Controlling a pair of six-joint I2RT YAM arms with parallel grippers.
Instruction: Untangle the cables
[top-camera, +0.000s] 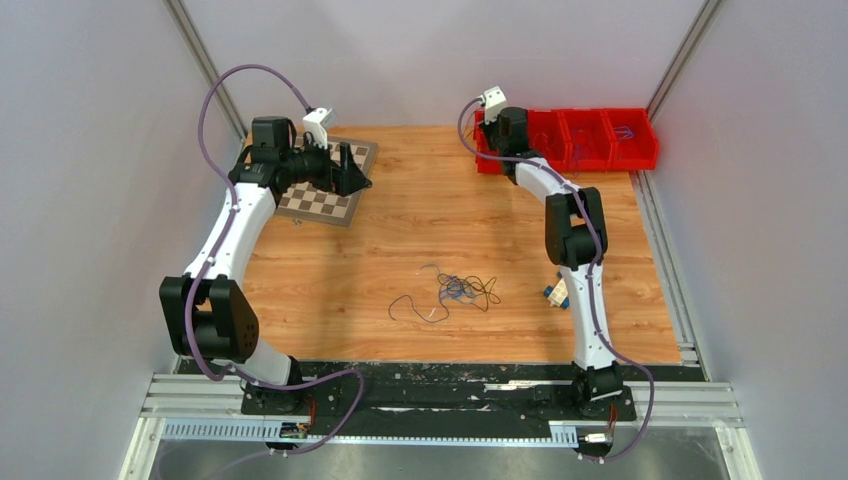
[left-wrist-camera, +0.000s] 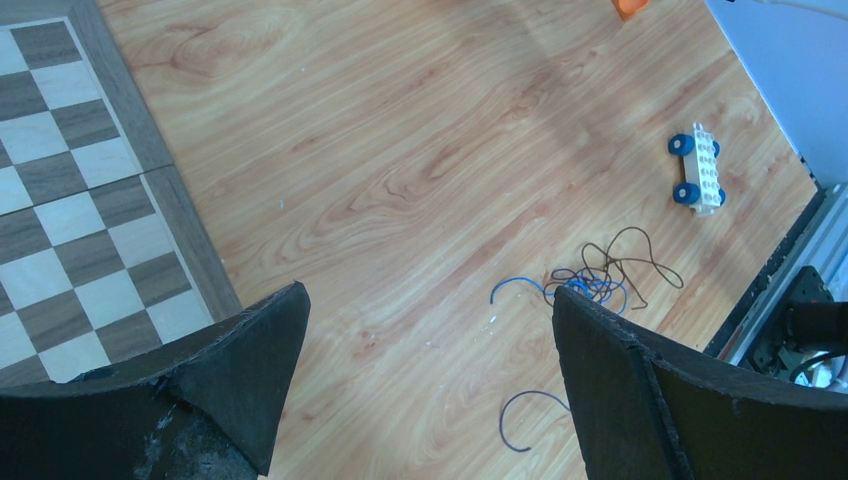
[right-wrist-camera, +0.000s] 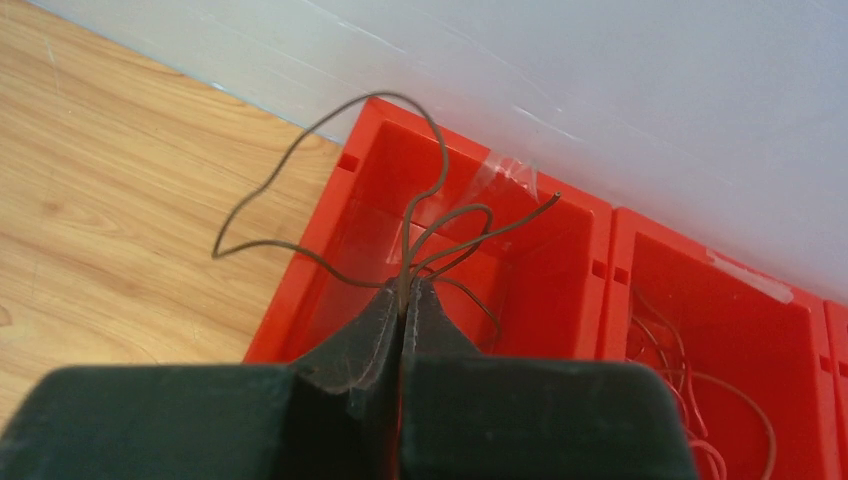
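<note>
A tangle of cables (top-camera: 462, 290), dark brown and blue, lies in the middle of the wooden table, also seen in the left wrist view (left-wrist-camera: 605, 272). A loose dark purple arc (left-wrist-camera: 520, 420) lies just to its left (top-camera: 405, 308). My left gripper (top-camera: 350, 172) hovers over the chessboard at the back left, open with nothing between its fingers (left-wrist-camera: 430, 290). At the back right, my right gripper (right-wrist-camera: 405, 290) is shut on a looping dark brown cable (right-wrist-camera: 545, 202) above the leftmost red bin (right-wrist-camera: 290, 300).
A row of red bins (top-camera: 600, 140) stands at the back right; the neighbouring bin holds thin cables (right-wrist-camera: 690, 370). A chessboard (top-camera: 325, 200) lies at the back left. A white toy block with blue wheels (top-camera: 557, 294) sits by the right arm.
</note>
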